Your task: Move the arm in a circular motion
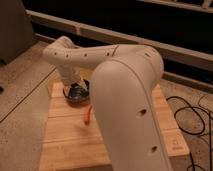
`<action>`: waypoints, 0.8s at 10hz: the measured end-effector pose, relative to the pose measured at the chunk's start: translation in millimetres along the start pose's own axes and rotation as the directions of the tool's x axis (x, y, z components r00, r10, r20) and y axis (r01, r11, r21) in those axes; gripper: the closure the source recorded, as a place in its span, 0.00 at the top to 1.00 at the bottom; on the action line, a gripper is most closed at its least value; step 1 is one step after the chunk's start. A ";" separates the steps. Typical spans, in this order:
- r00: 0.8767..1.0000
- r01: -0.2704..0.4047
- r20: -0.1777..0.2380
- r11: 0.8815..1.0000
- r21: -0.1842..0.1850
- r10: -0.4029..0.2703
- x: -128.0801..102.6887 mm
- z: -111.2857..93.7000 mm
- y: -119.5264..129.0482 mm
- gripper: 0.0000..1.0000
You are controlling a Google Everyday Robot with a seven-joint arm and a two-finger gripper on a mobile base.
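The arm (pixel 127 95) is cream-white, with thick rounded segments and small dark screw holes, and fills the right and middle of the camera view. It reaches from the lower right up to a bent joint (pixel 59 52) at the upper left. From there it drops to the gripper (pixel 75 88), which hangs well above a dark bowl (pixel 79 96) on the wooden table (pixel 65 135). The gripper is largely hidden behind the wrist segment.
A small orange object (pixel 87 115) lies on the table in front of the bowl. Black cables (pixel 192 115) lie on the speckled floor at the right. A dark wall with a pale rail (pixel 100 35) runs behind. A grey panel (pixel 12 30) stands at the far left.
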 end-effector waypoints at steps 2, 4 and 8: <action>0.992 -0.123 -0.021 0.992 -0.016 0.123 28.6 1.5 -26.3 0.65; 0.940 -0.339 -0.058 0.939 -0.050 0.336 62.6 1.4 -77.3 0.65; 0.796 -0.594 -0.109 0.803 0.048 0.596 98.3 -7.2 -195.1 0.65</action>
